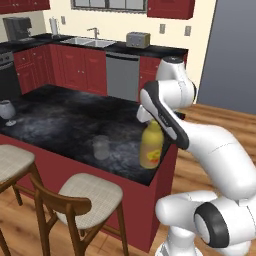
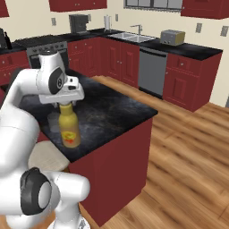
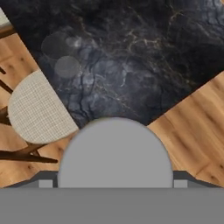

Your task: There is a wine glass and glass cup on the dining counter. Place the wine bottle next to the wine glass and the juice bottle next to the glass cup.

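Juice bottle (image 1: pixel 151 149): upright on the counter (image 1: pixel 60 117) near its corner, capped neck under the claw (image 2: pixel 65 103); whether the claw grips it cannot be told. Glass cup (image 1: pixel 101 147): just beside, the intended pairing. Wine glass (image 1: pixel 6 110): far end.

The dining counter (image 1: pixel 60 117) before me carried the juice bottle (image 1: pixel 151 146), the glass cup (image 1: pixel 101 147) nearby and a wine glass (image 1: pixel 6 111) far off.
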Robot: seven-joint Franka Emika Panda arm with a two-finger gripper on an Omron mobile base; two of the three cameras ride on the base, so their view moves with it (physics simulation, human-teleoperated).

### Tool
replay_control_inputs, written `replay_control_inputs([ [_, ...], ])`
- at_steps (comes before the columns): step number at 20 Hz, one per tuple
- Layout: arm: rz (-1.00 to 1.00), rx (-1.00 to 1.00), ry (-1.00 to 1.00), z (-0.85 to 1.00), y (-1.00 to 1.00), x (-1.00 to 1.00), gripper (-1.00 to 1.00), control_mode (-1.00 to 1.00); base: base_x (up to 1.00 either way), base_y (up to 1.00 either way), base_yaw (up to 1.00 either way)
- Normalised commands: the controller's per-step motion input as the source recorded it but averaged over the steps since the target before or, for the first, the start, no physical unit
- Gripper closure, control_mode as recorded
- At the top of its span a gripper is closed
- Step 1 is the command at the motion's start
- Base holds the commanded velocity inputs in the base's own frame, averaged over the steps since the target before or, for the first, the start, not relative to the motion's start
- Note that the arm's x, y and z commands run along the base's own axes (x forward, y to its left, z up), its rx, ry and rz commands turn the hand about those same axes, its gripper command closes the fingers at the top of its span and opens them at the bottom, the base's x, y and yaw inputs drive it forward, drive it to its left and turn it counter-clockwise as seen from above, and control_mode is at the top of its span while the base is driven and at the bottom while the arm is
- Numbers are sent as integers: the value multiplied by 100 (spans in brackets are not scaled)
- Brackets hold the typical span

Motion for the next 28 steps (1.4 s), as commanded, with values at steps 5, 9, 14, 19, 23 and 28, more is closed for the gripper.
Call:
replay_control_inputs([
  [5,7,0,9,-9,25,57,100,-100,0,0,0],
  [9,5,0,7,-9,26,49,100,-100,0,0,0],
  [14,2,-3,4,-15,24,52,100,-100,0,0,0],
  [19,0,-2,0,-20,13,47,100,-100,0,0,0],
  [23,0,0,1,-24,15,34,100,-100,0,0,0],
  [28,0,1,1,-23,12,32,100,-100,0,0,0],
])
